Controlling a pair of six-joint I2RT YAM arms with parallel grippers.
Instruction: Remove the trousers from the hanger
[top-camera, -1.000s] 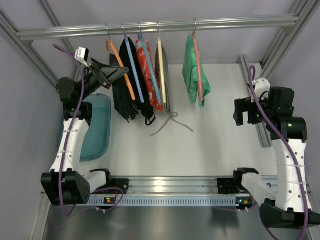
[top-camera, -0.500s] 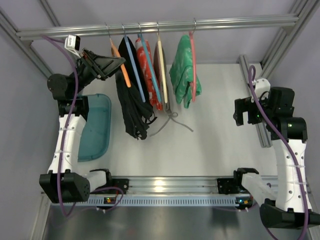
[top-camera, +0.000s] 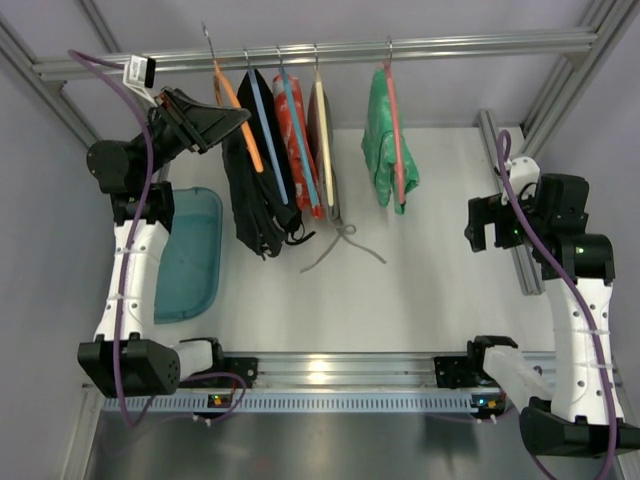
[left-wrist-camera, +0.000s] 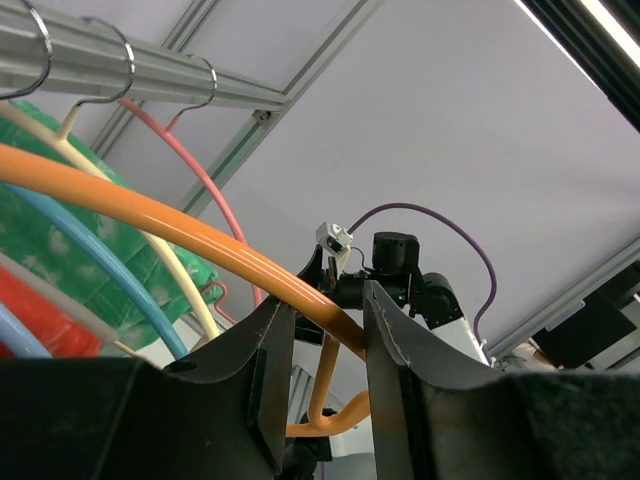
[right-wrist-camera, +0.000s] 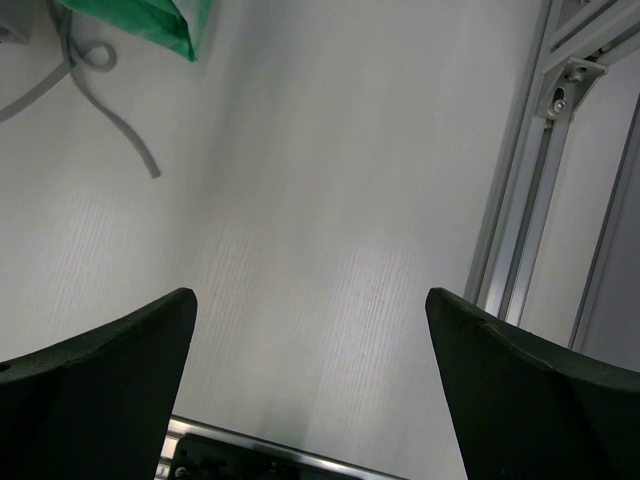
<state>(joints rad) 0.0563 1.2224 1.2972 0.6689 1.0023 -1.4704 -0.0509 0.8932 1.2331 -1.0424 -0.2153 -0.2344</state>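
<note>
The orange hanger (top-camera: 243, 118) is tilted at the left end of the rail (top-camera: 450, 45), its metal hook (top-camera: 207, 38) raised above the bar. Black trousers (top-camera: 248, 205) hang from it, bunched against another black garment on a light blue hanger (top-camera: 268, 125). My left gripper (top-camera: 238, 118) is shut on the orange hanger's arm; in the left wrist view the orange hanger bar (left-wrist-camera: 200, 235) runs between the fingers of the left gripper (left-wrist-camera: 325, 310). My right gripper (top-camera: 482, 225) hangs over the table at the right, open and holding nothing, as the right wrist view of the right gripper (right-wrist-camera: 310, 300) shows.
A red patterned garment (top-camera: 300, 140), a cream hanger (top-camera: 322, 130) and a green garment on a pink hanger (top-camera: 388, 140) hang further right along the rail. A teal tray (top-camera: 190, 255) lies under the left arm. A grey cord (top-camera: 340, 245) lies on the table.
My left gripper has closed on the orange hanger and moved up and left with it, so its hook now stands above the rail. The hanging garments swung. The right arm has not moved.
</note>
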